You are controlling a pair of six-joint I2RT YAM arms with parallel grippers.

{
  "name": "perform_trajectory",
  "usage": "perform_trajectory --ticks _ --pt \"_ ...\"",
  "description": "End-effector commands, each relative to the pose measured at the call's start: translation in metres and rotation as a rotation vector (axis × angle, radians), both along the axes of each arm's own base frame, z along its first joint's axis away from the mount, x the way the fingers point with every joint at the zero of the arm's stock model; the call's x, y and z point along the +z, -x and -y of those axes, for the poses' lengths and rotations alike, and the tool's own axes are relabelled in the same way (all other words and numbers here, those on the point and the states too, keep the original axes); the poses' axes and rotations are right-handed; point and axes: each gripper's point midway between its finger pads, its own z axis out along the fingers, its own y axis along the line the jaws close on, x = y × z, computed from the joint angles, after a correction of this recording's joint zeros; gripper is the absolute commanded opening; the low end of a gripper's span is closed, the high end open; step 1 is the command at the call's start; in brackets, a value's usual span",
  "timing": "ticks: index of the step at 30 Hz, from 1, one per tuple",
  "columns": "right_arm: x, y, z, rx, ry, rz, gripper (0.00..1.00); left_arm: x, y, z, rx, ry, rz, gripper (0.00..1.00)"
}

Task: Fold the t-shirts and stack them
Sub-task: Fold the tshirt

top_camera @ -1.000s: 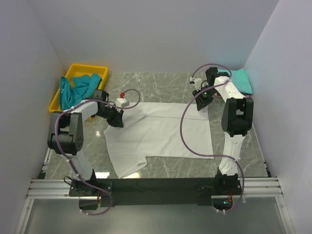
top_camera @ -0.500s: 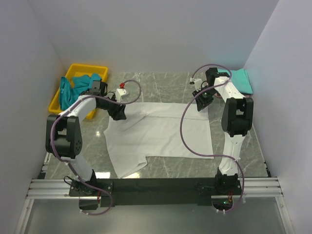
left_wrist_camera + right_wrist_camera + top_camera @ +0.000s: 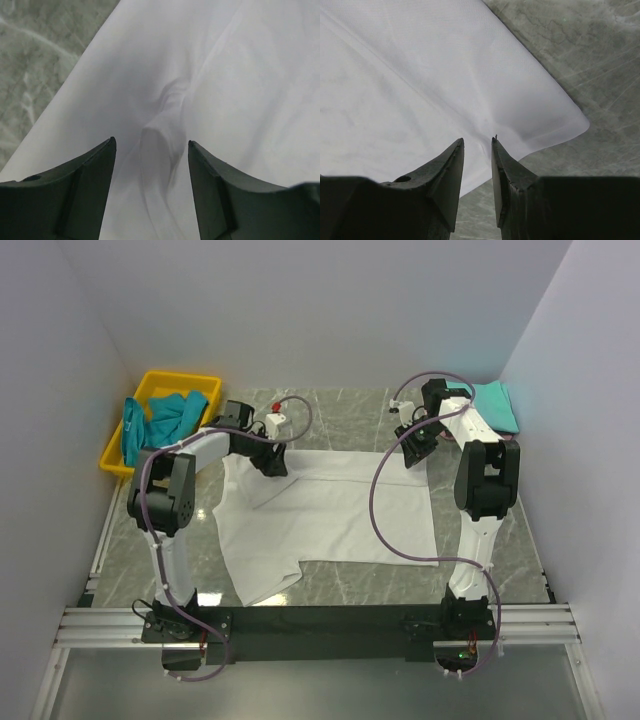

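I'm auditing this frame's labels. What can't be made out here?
- Top view: how many teal shirts fill the yellow tray; bunched, too small.
- Right wrist view: whether the fingers of the right gripper pinch the white t-shirt; their tips hide the contact.
- Top view: folded teal shirt, partly behind the right arm.

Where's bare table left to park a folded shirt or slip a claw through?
Free: the far strip of table between the yellow tray and folded teal shirt; also the near-right strip between the white shirt and black rail. Crowded: the white shirt's far edge, under the left claw and right claw.
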Motion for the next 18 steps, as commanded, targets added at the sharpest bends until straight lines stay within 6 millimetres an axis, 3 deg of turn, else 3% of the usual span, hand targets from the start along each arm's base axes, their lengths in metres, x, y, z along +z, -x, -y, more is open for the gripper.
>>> perform_trajectory --ticks 1,8,12,14,18 --pt "0.017 0.001 -0.003 0.005 -0.007 0.027 0.36 0.017 -0.008 0.024 -0.038 0.045 0.038 0.64" --pt "0.017 0.001 0.0 0.009 0.011 0.032 0.36 0.014 0.056 0.055 -0.205 0.044 -0.042 0.29" --pt "0.017 -0.001 -0.001 0.01 0.008 0.032 0.35 0.014 0.09 0.068 -0.288 0.007 -0.042 0.35" --pt "0.017 -0.003 -0.001 0.008 0.004 0.032 0.35 0.016 0.106 0.071 -0.323 -0.01 -0.038 0.43" --pt "0.018 -0.006 -0.004 -0.002 -0.006 0.033 0.35 0.031 0.111 0.068 -0.341 -0.011 -0.017 0.48"
